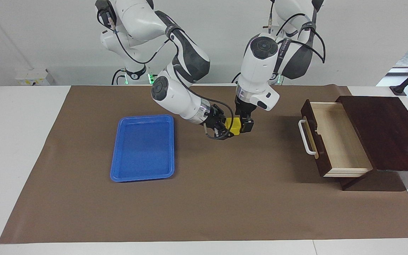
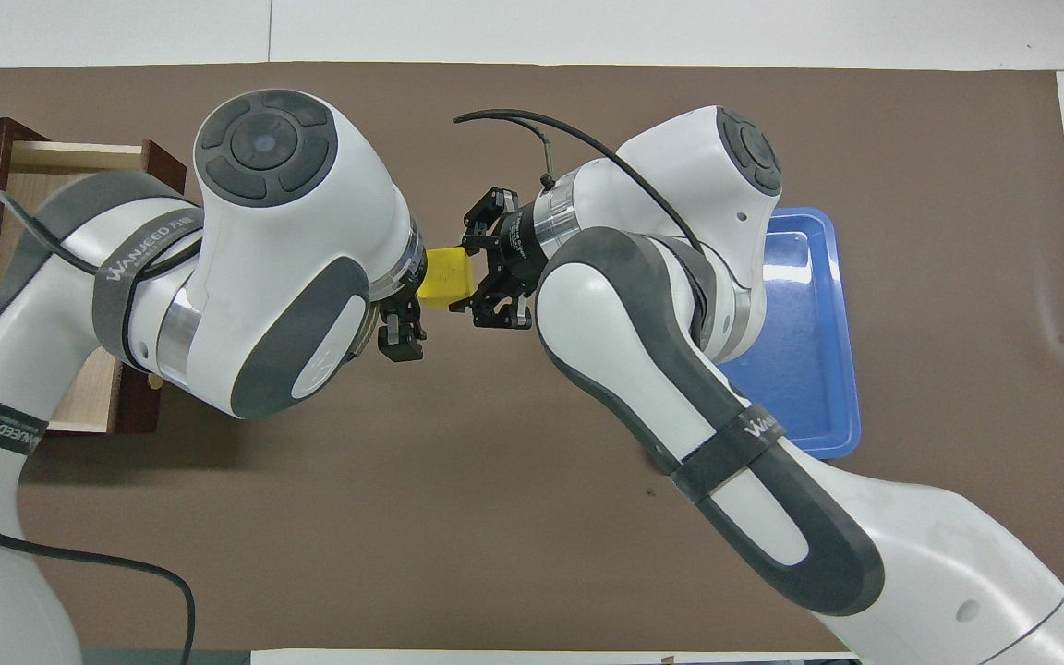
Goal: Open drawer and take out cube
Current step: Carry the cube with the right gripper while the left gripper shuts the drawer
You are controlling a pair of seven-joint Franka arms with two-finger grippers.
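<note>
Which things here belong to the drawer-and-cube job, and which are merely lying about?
Belonging to the job:
- dark brown wooden drawer, pulled open
- small yellow cube, held by the right gripper
- left gripper, beside the cube

Lying about:
- blue plastic tray
- brown table mat
</note>
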